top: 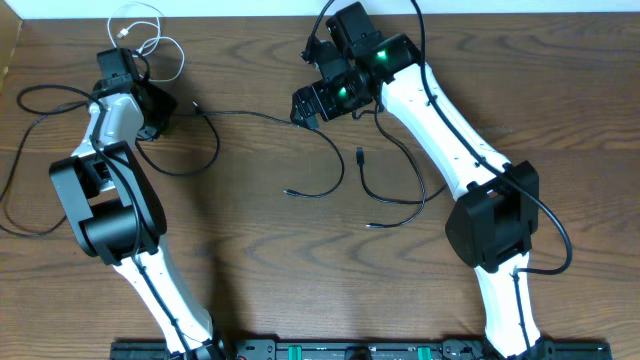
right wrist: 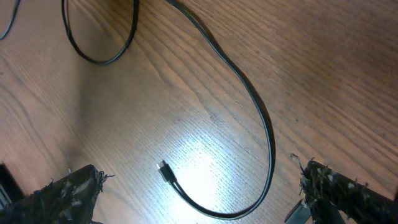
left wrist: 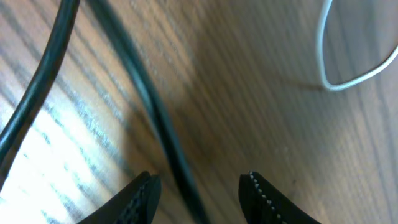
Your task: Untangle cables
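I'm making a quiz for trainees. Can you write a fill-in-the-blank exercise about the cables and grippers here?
The looped cable at the left wrist view's upper right is ____.
The blurred cable passing between the left gripper's fingers is ____.
The right gripper's jaws stand wide ____.
Missing words: white; black; open.

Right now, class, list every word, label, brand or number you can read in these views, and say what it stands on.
None: no readable text appears on the table, the black cables, the white cable, the left arm or the right arm.
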### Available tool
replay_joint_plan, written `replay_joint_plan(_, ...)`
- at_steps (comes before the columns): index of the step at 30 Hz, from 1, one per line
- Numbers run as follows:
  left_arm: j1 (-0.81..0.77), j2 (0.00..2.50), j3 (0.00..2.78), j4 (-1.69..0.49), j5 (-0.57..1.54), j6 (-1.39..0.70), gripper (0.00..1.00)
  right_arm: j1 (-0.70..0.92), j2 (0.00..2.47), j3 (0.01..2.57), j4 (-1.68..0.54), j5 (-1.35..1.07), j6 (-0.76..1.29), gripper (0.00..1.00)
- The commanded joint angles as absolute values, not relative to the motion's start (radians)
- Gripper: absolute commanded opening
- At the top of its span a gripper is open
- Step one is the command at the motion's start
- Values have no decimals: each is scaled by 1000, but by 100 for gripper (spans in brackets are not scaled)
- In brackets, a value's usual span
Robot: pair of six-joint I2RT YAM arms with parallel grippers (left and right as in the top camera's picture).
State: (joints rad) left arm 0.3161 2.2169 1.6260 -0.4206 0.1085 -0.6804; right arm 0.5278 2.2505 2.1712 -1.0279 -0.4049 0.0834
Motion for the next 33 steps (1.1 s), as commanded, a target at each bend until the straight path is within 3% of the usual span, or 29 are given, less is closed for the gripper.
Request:
replay_joint_plan(1, 317, 2219, 1620, -404, 80, -682, 46, 529, 2249, 2176, -1029, -386, 62, 99)
replay_joint_plan(14, 317, 2248, 1620, -353, 81, -682, 45, 530, 2249, 2176, -1029, -384, 62, 99)
replay_joint_plan(16, 317, 2248, 1620, -348, 81, -682, 37, 531, 2249, 2176, -1029, -383, 62, 99)
replay_joint_plan(18, 317, 2248, 1620, -355, 81, -682, 22, 531, 2249, 2176, -1028, -384, 62, 99)
replay_joint_plan(23, 318, 2247, 1621, -406, 81, -682, 9, 531, 2249, 2176, -1029, -384, 62, 99)
replay_joint_plan(33, 322, 2162, 1621, -583, 78, -678, 8, 531, 2248, 2176, -1041, -384, 62, 99)
